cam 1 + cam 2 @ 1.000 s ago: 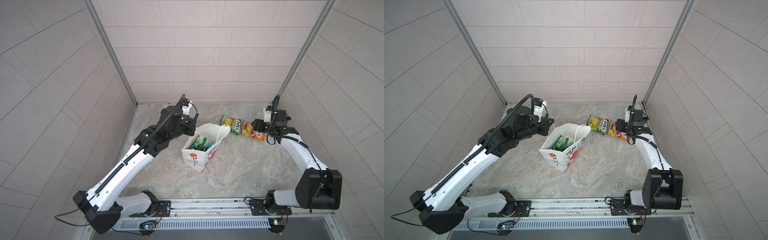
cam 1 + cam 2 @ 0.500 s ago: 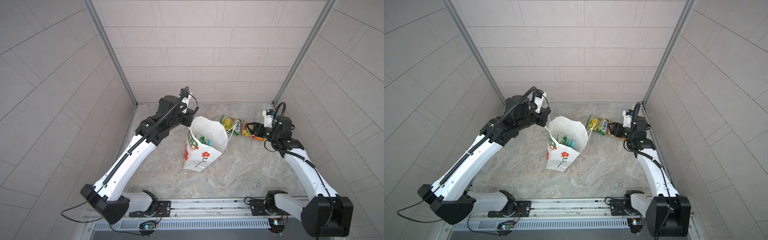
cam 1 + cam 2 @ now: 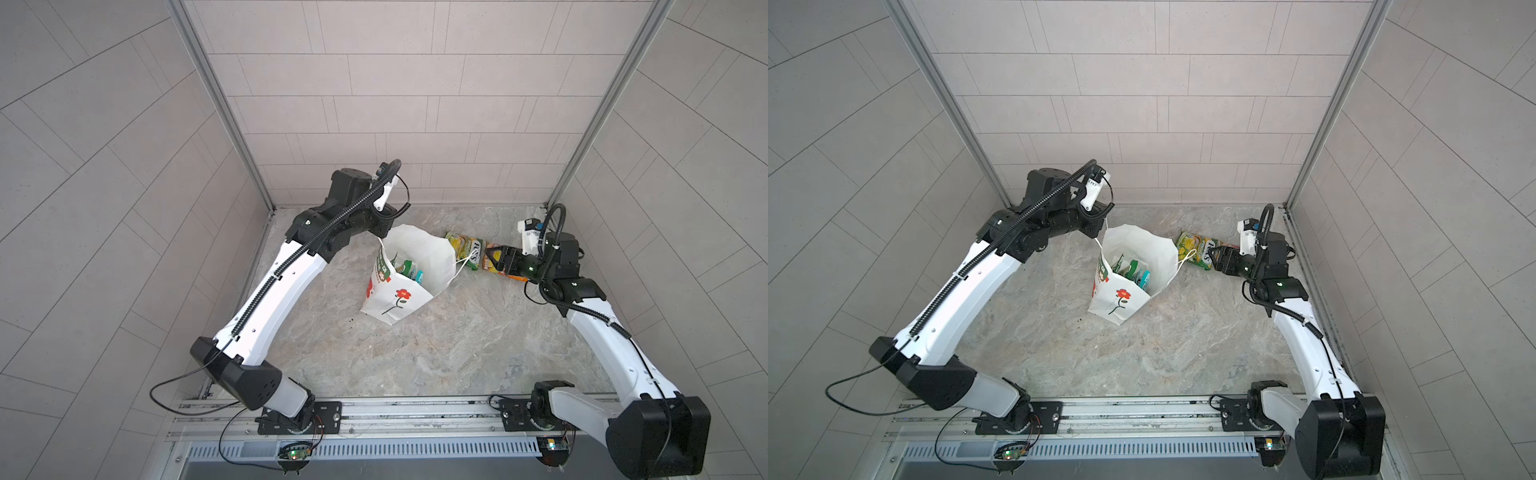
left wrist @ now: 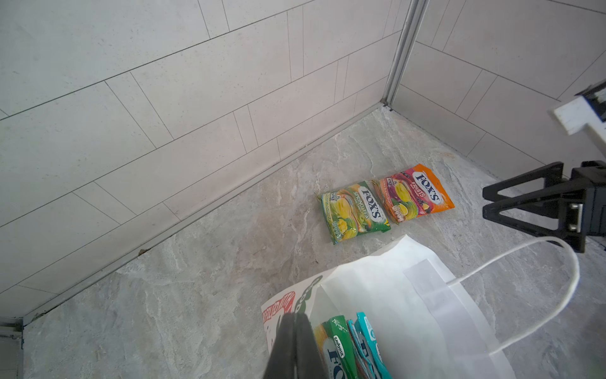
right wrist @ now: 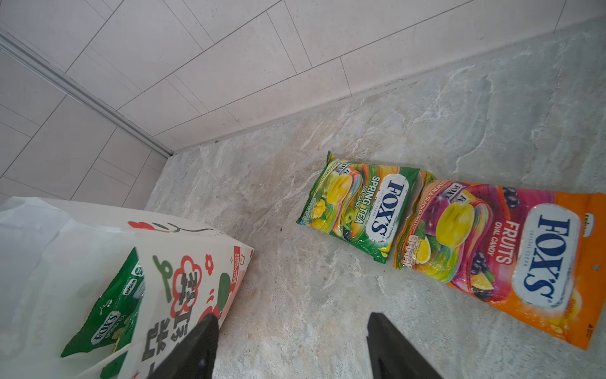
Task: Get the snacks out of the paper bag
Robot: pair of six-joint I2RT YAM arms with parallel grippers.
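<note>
A stone-patterned worktop (image 3: 457,340) with pale tiled walls, seen from above, with a robot arm on each side.

On the left, the left claw (image 4: 294,320) is clenched at the rim of a white paper bag (image 3: 419,245). Its two black fingers are pressed together against the printed edge. Whether they pinch the paper or a cord cannot be told.

The paper bag stands near the middle of the worktop with its mouth open and a red flower on its front. Inside, standing on edge, are a green packet (image 4: 337,347) and a teal packet (image 4: 369,341), both marked FOX'S. A white cord handle (image 4: 570,282) loops loose from the far rim.

To the right of the bag, two more packets lie flat on the worktop, edges touching: a green-yellow packet (image 5: 357,206) reading "Spring Tea", then an orange-pink packet (image 5: 501,256) reading "Fruits".

Farthest right, the right claw (image 5: 292,316) is released, fingers spread wide with nothing between them. It hangs above the worktop just beside the orange-pink packet, pointing towards the bag.
</note>
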